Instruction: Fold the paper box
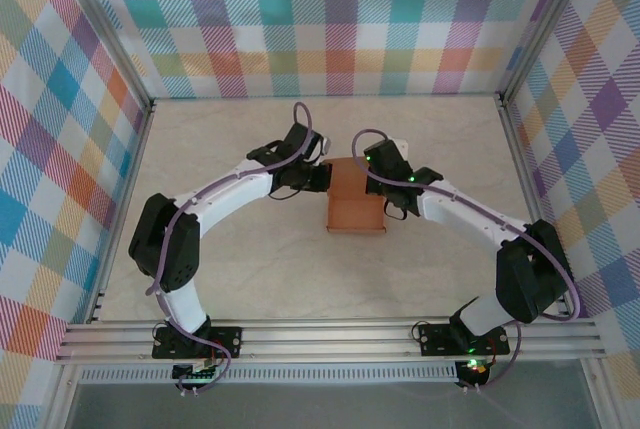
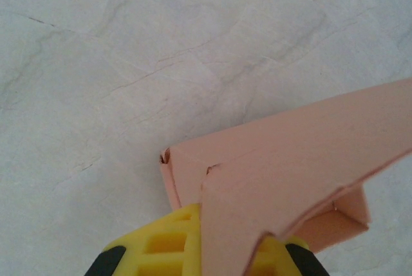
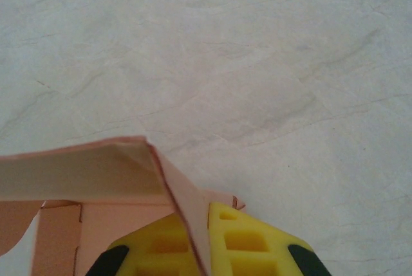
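The paper box (image 1: 355, 204) is salmon-orange card, partly folded, in the middle of the table between both arms. My left gripper (image 1: 322, 171) is shut on the box's left side; in the left wrist view a raised card panel (image 2: 283, 179) runs between the yellow fingers (image 2: 164, 244). At the box's right side my right gripper (image 1: 375, 174) is shut too. In the right wrist view a thin card wall (image 3: 187, 215) is pinched between the yellow fingers (image 3: 248, 240), with a flap (image 3: 77, 173) leaning to the left.
The table (image 1: 250, 269) is pale marble-patterned. Checked fabric walls (image 1: 60, 149) and metal frame posts (image 1: 515, 149) close in the left, back and right sides. An aluminium rail (image 1: 330, 334) carrying both arm bases runs along the near edge.
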Controlling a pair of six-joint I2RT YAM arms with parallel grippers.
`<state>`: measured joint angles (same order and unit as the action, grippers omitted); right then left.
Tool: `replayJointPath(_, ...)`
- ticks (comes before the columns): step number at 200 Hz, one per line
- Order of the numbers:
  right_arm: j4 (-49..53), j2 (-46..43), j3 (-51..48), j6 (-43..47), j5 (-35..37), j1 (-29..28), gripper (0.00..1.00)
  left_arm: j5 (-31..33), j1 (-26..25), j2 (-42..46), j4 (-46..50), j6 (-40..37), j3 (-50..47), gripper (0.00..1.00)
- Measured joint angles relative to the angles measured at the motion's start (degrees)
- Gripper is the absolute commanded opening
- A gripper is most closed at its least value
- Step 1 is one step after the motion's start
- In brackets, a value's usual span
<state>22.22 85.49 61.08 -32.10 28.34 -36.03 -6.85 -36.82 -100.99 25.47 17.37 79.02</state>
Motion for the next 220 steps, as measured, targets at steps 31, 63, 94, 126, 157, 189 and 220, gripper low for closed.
replayJointPath(31,-3.9,-1.8,-4.6,-1.6,2.6,-2.0,0.00,3.2,-1.3,0.6,-1.9,2.6,-1.9,0.00)
replayJointPath(63,-8.3,-3.3,-8.5,-2.1,4.5,-3.3,0.00,6.2,-2.9,2.0,-3.4,4.8,-3.9,0.00)
replayJointPath(94,-10.5,-3.7,-11.1,-4.0,7.5,-4.5,0.00,8.4,-4.7,2.3,-4.9,6.0,-5.0,0.00)
replayJointPath(126,-10.6,-4.2,-12.0,-7.6,10.3,-6.6,0.00,9.7,-5.4,3.1,-5.9,6.9,-6.4,0.00)
replayJointPath(157,-10.4,-4.2,-12.3,-9.5,12.6,-8.3,0.00,10.2,-5.6,4.0,-6.7,7.5,-7.8,0.00)
replayJointPath(189,-10.5,-4.3,-12.9,-9.4,14.1,-9.4,0.00,10.8,-5.9,4.9,-7.7,7.5,-9.2,0.00)
replayJointPath(220,-10.3,-4.3,-13.2,-10.5,14.4,-9.8,0.02,11.0,-6.3,6.0,-9.4,7.9,-11.1,0.00)
